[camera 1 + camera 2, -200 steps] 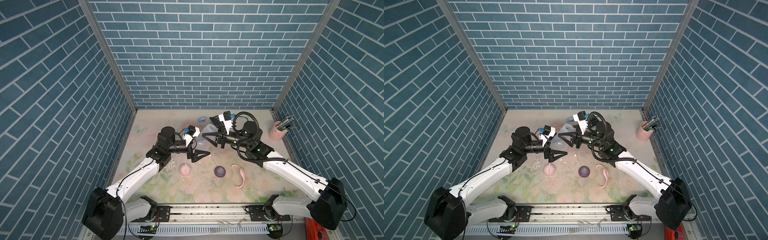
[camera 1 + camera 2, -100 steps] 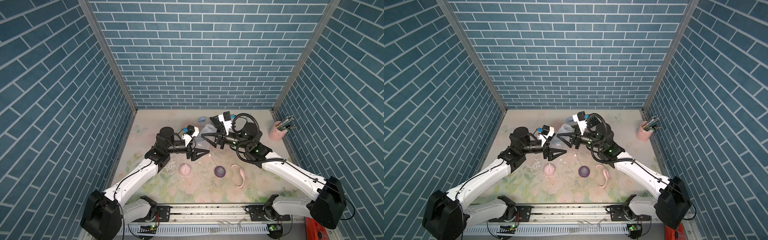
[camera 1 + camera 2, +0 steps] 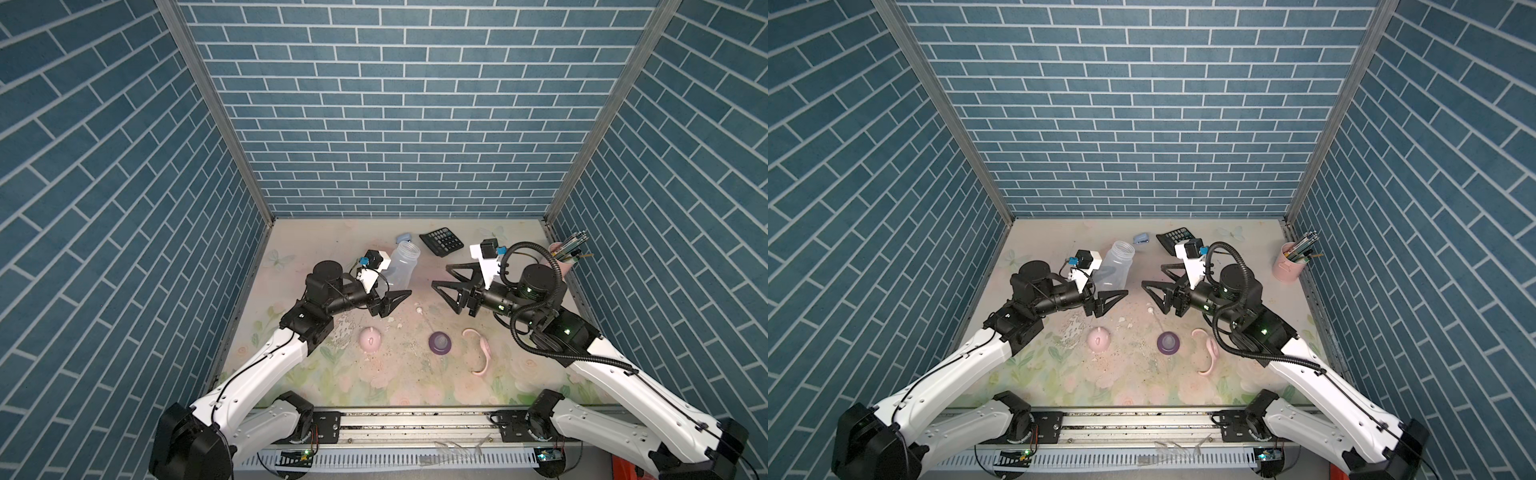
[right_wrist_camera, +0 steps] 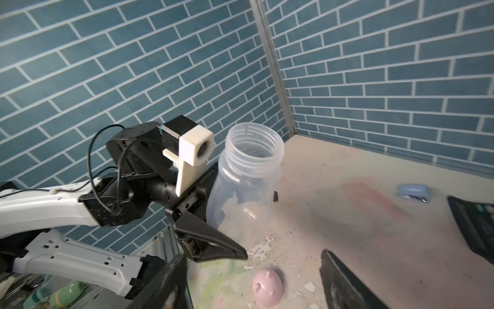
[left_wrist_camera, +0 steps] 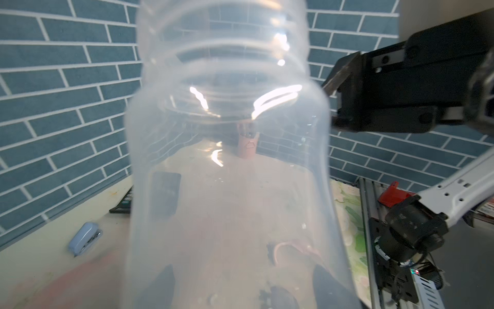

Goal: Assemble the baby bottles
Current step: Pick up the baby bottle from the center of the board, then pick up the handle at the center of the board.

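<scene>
The clear bottle body [image 3: 402,264] [image 3: 1115,266] hangs tilted above the mat, mouth toward the back wall. My left gripper [image 3: 399,284] [image 4: 260,226] is shut on its lower part, one finger on each side. The bottle fills the left wrist view [image 5: 227,160]. To its right my right gripper [image 3: 440,275] [image 3: 1152,274] stands open and holds nothing, a gap away. The pink dome cap [image 3: 370,338] [image 4: 267,290], the purple collar with clear teat [image 3: 440,343] and the pink ring with handles [image 3: 484,347] lie on the mat nearer the front.
A black calculator [image 3: 441,240] and a small blue stapler [image 3: 403,237] lie at the back. The pink cup of pens [image 3: 563,253] stands at the right wall. Brick walls close in three sides. White flakes [image 3: 419,308] dot the middle of the mat.
My left jaws have closed onto the bottle body. My right jaws have opened off it and drawn back to the right.
</scene>
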`<state>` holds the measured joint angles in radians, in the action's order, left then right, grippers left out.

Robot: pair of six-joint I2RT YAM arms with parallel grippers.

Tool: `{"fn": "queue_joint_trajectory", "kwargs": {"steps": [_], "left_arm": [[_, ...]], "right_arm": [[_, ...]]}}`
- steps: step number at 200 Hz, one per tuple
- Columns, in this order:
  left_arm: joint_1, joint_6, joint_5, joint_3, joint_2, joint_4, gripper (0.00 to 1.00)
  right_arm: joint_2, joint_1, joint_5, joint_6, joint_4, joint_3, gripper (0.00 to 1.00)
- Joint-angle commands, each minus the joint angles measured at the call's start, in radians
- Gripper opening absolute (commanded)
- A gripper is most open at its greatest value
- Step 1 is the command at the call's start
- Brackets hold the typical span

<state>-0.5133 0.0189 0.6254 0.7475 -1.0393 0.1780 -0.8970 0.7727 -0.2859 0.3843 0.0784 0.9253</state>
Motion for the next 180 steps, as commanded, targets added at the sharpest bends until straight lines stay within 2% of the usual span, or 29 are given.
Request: {"fn": "queue_joint_trajectory", "kwargs": {"steps": [1,35,71,104,131,180], "left_arm": [[-0.005,0.027,-0.154,-0.034,0.029,-0.015,0.66],[-0.004,0.062,-0.258,-0.074,0.08,-0.035,0.65],[-0.004,0.088,-0.369,-0.115,0.171,-0.057,0.65],[-0.004,0.105,-0.398,-0.144,0.246,-0.079,0.65],[-0.004,0.104,-0.409,-0.152,0.283,-0.092,0.65],[-0.004,0.102,-0.447,-0.141,0.321,-0.118,0.65]], "right_arm": [[0.0,0.011,0.22,-0.024,0.318,-0.036,0.74],[-0.056,0.105,0.319,-0.008,0.497,-0.073,0.74],[-0.189,0.125,0.294,0.017,0.616,-0.044,0.79],[-0.277,0.135,0.239,0.038,0.601,-0.058,0.81],[-0.267,0.136,0.283,0.095,0.606,-0.072,0.81],[-0.156,0.143,0.37,0.341,0.757,-0.124,0.68]]}}
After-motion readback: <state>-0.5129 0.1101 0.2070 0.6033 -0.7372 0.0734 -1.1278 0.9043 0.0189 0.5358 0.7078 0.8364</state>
